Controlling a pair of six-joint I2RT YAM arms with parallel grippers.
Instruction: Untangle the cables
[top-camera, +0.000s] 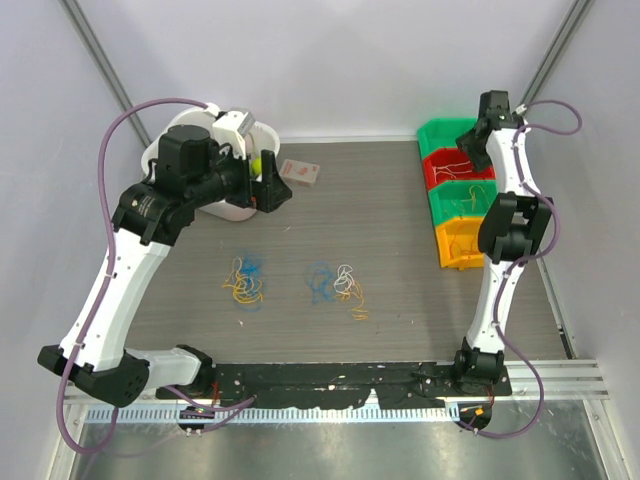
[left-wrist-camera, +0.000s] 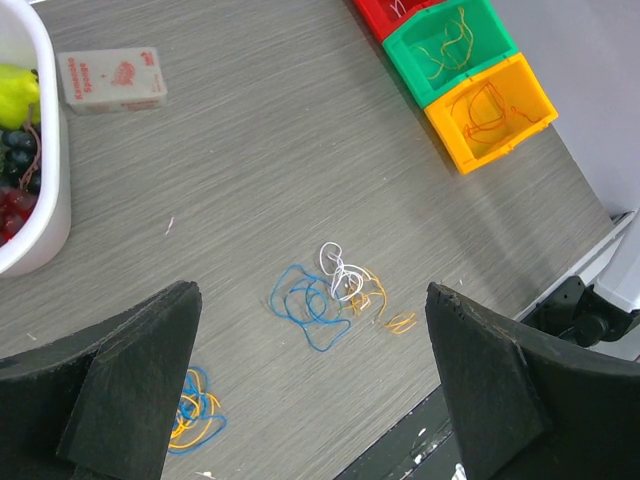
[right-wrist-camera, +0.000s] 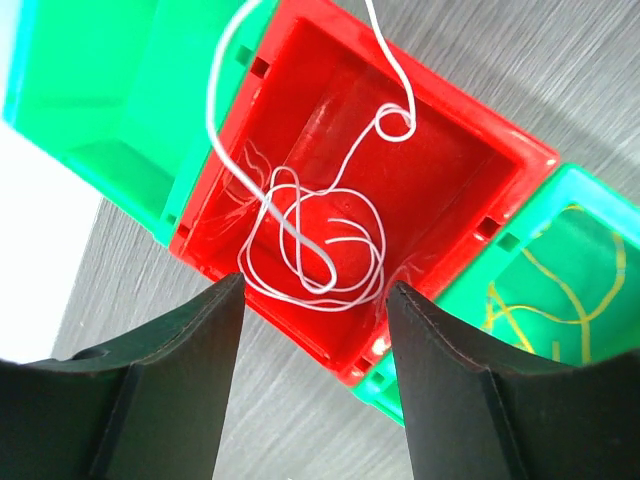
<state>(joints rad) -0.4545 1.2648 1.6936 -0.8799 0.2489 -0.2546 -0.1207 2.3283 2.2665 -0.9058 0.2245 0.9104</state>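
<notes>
Two tangles of cables lie on the table: a blue and yellow one (top-camera: 246, 281) (left-wrist-camera: 195, 412) and a blue, white and yellow one (top-camera: 335, 283) (left-wrist-camera: 335, 290). My left gripper (top-camera: 272, 190) (left-wrist-camera: 310, 335) hangs open high above them, by the white basket, holding nothing. My right gripper (top-camera: 468, 140) (right-wrist-camera: 315, 290) stands open over the red bin (top-camera: 458, 170) (right-wrist-camera: 440, 130). A white cable (right-wrist-camera: 310, 240) is coiled inside that bin, below the jaws and apart from both fingers. Its strands run up past the top of the right wrist view.
A row of bins stands at the back right: green (top-camera: 445, 133), red, green (top-camera: 460, 205) (right-wrist-camera: 590, 250) with yellow cables, yellow (top-camera: 462, 243) (left-wrist-camera: 490, 110) with orange ones. A white basket (top-camera: 225, 205) (left-wrist-camera: 52, 190) of fruit and a small box (top-camera: 300, 172) (left-wrist-camera: 110, 78) sit back left.
</notes>
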